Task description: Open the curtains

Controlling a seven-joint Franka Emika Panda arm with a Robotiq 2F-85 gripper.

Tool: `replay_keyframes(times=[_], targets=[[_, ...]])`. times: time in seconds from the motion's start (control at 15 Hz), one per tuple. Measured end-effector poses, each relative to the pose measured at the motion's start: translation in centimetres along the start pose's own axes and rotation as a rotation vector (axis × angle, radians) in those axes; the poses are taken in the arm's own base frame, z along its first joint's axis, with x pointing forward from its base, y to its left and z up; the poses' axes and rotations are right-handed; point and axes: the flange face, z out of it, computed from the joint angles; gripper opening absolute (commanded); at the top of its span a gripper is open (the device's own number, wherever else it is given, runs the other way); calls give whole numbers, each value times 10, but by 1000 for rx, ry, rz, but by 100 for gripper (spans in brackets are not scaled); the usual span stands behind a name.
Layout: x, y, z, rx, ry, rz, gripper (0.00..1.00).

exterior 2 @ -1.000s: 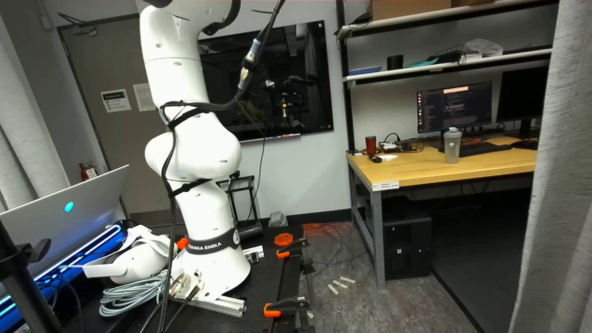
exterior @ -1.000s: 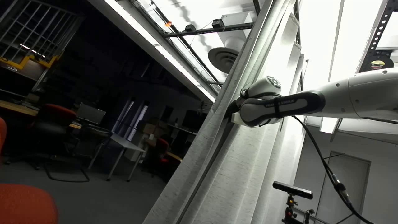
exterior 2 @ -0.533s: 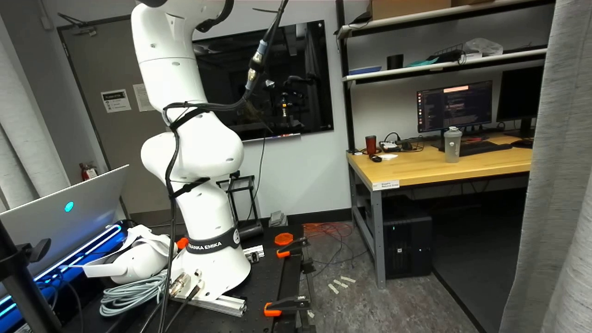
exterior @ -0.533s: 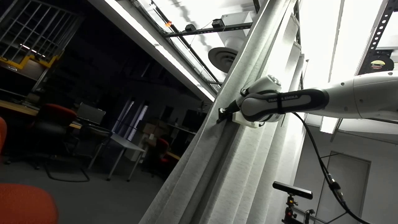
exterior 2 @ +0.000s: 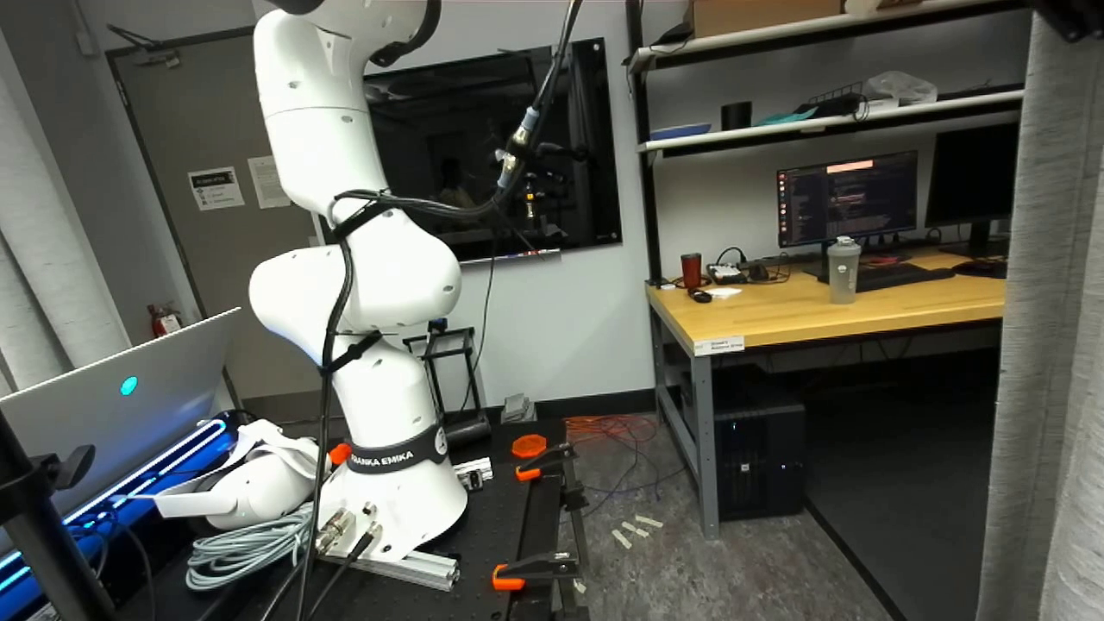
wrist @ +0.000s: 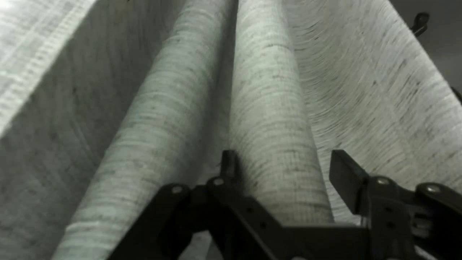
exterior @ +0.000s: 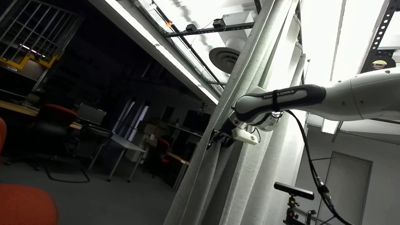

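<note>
The pale grey-white curtains (exterior: 250, 181) hang in long vertical pleats beside the arm. Their edge also shows at the right side of an exterior view (exterior 2: 1044, 362). In the wrist view a rounded pleat of the curtains (wrist: 274, 108) runs between the two black fingers of my gripper (wrist: 284, 159). The jaws stand wide apart; the left finger (wrist: 229, 164) is against or very near the pleat, while a gap separates the right finger (wrist: 344, 177) from it. In an exterior view the gripper (exterior: 216, 145) points down at the curtain's near edge, its fingers spread.
A camera on a stand (exterior: 293, 191) is below the arm. A cable (exterior: 307, 156) hangs from the wrist. A wooden desk (exterior 2: 828, 315) with monitors stands behind the curtain edge. A laptop (exterior 2: 129, 371) and a headset (exterior 2: 250, 492) lie by the arm's base.
The gripper has come down along the curtain and tilted downward, and its fingers have spread apart. The curtain's free edge swung outward, then fell back toward the arm's side.
</note>
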Motion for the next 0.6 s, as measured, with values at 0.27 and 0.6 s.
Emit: replay_keyframes(times=[0.27,0.6], targets=[[-19,-17,-11,74,-112,-109,100],[-60,-45,-61,145,-219,-301,100]])
